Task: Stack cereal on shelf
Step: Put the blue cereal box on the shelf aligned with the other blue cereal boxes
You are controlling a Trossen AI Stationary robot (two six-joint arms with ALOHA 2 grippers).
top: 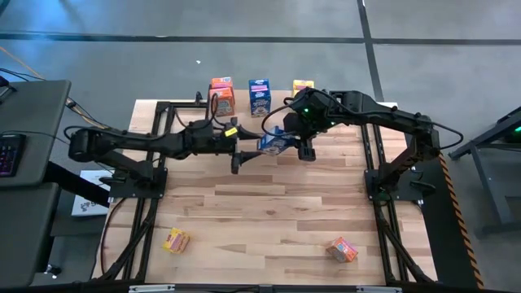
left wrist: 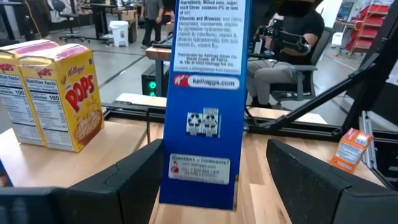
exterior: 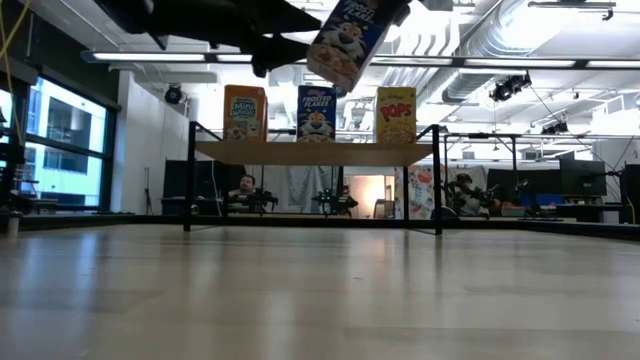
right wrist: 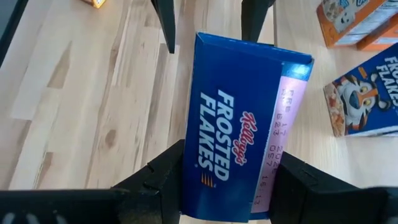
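My right gripper (top: 286,146) is shut on a blue Frosted Flakes cereal box (right wrist: 239,130), held high above the table (exterior: 345,40) in front of the shelf (exterior: 315,152). My left gripper (left wrist: 214,146) is open and level. Its two fingers stand on either side of that box's narrow side panel (left wrist: 205,112), with a gap on each side. An orange box (top: 221,98), a blue box (top: 259,96) and a yellow Pops box (top: 303,85) stand upright on their bottoms on the shelf. My right gripper pinches the blue box between its two fingers (right wrist: 155,180), one on each side of the narrow panel printed Frosted Flakes (right wrist: 196,183). The fingers slant down from the table's right side. The box hangs tilted, clear of table and shelf.
A yellow box (top: 175,240) and an orange box (top: 342,249) lie on the tabletop near its front edge. The black frames of the arm mounts (top: 155,179) stand at both table sides. Bare wood lies between the shelf and the front edge.
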